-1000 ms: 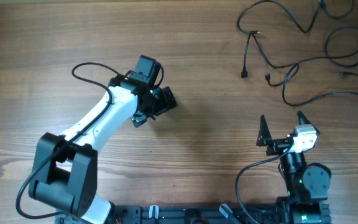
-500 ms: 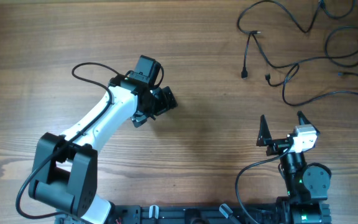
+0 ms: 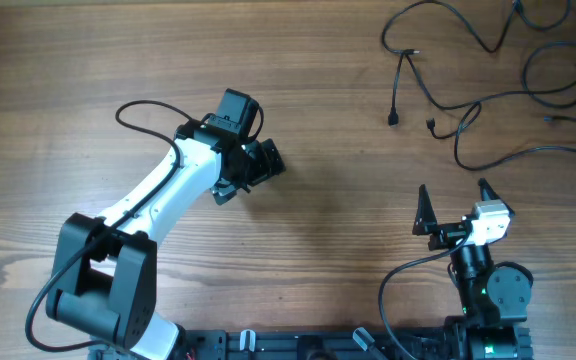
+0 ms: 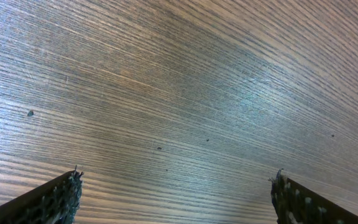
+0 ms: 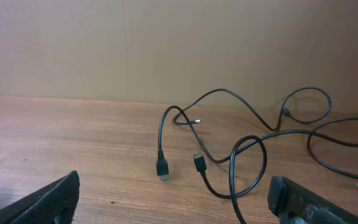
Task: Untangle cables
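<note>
1. The cables (image 3: 498, 98) lie at the far right of the table (image 3: 348, 80): thin black cords, round in section and limp, spread in open loops and wavy runs that cross one another in a few places. They are loose strands, not a tight knot.
2. One cord hangs down towards me and ends in a small, blocky plug (image 3: 393, 118). A second short plug end sits just beside it to the right.
3. From the right wrist camera the cables (image 5: 160, 134) have a dull rubbery sheen. Two plug ends rest on the wood side by side but apart, and one strand curls into a near-round loop to their right.
4. The right gripper (image 3: 452, 190) sits near the table's front edge, well apart from the cords. Its two dark, pointed fingers (image 5: 55, 199) are spread wide with nothing between them.
5. The left gripper (image 3: 263, 160) is out over the middle of the table, at the end of a white-shelled arm (image 3: 158, 185) with black joints. It is well away from the cables.
6. In the left wrist view its fingers (image 4: 55, 199) have a rough, pimpled pad surface. They stand far apart, released, over bare wood only.
7. The tabletop is brown wood with fine, straight, close-set grain and a soft glare in places.
8. Behind the cords, the right wrist view shows a plain, matt tan backdrop (image 5: 104, 43).
</note>
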